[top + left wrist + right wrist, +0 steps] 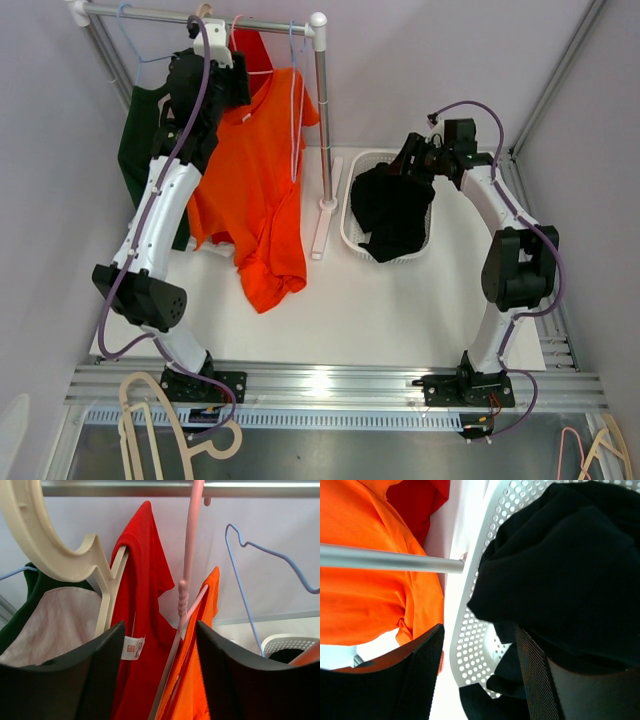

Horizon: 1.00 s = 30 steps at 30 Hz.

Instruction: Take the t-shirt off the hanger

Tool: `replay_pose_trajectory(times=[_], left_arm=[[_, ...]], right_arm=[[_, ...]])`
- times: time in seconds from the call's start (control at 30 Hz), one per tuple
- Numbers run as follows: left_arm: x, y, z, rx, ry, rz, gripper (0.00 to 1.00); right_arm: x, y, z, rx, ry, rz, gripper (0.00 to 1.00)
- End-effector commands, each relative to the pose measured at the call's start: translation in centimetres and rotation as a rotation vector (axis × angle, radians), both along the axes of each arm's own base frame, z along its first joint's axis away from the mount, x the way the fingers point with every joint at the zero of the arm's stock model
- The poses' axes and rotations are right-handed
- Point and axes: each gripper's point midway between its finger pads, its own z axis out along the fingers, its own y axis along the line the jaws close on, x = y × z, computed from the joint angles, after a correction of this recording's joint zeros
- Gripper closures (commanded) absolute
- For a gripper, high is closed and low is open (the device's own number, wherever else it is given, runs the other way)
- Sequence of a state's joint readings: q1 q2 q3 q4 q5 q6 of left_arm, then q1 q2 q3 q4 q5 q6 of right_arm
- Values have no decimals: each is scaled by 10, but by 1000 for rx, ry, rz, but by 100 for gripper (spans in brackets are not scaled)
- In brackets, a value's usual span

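Note:
An orange t-shirt (250, 190) hangs from a pink hanger (186, 580) on the rack rail (200, 17), its hem drooping onto the white table. My left gripper (232, 80) is raised at the rail, open. In the left wrist view the gripper (160, 645) has the pink hanger's sloping arm and the orange t-shirt's collar (200, 680) between its fingers, touching neither. My right gripper (400, 165) is open and empty over the basket; in the right wrist view it (480, 640) hovers above the basket rim.
A red shirt (145, 580) on a cream hanger (45, 545), a green shirt (140, 140) and a bare blue wire hanger (240, 580) share the rail. The rack post (323, 120) stands beside a white basket (350, 225) holding a black garment (392, 210). Loose hangers (150, 420) lie at the near edge.

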<state>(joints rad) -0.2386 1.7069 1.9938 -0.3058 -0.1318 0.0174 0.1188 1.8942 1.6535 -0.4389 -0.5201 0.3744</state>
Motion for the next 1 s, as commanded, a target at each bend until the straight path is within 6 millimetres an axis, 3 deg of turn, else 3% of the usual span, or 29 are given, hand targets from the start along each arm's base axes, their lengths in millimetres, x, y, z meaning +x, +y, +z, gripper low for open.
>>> replay_pose_trajectory(times=[0.0, 0.1, 0.13, 0.23, 0.63, 0.8, 0.9, 0.97], left_arm=[[-5, 8, 34, -18, -75, 16, 41], [-6, 5, 38, -20, -89, -2, 67], [-5, 4, 40, -19, -93, -7, 82], [-4, 0, 42, -14, -88, -31, 99], [-10, -10, 53, -30, -100, -88, 99], [-31, 0, 108, -114, -206, -50, 99], [-40, 2, 127, -126, -241, -51, 99], [-42, 0, 125, -132, -228, -53, 99]], right_arm=[[1, -2, 34, -3, -98, -6, 36], [1, -2, 39, -6, -113, -6, 36], [0, -1, 39, -6, -115, -5, 36], [-2, -2, 40, -1, -122, -7, 36], [-7, -7, 54, 19, -155, -16, 36], [-11, -4, 62, 26, -179, -1, 36], [-14, -5, 69, 25, -201, 3, 36], [-16, -5, 69, 25, -201, 3, 36]])
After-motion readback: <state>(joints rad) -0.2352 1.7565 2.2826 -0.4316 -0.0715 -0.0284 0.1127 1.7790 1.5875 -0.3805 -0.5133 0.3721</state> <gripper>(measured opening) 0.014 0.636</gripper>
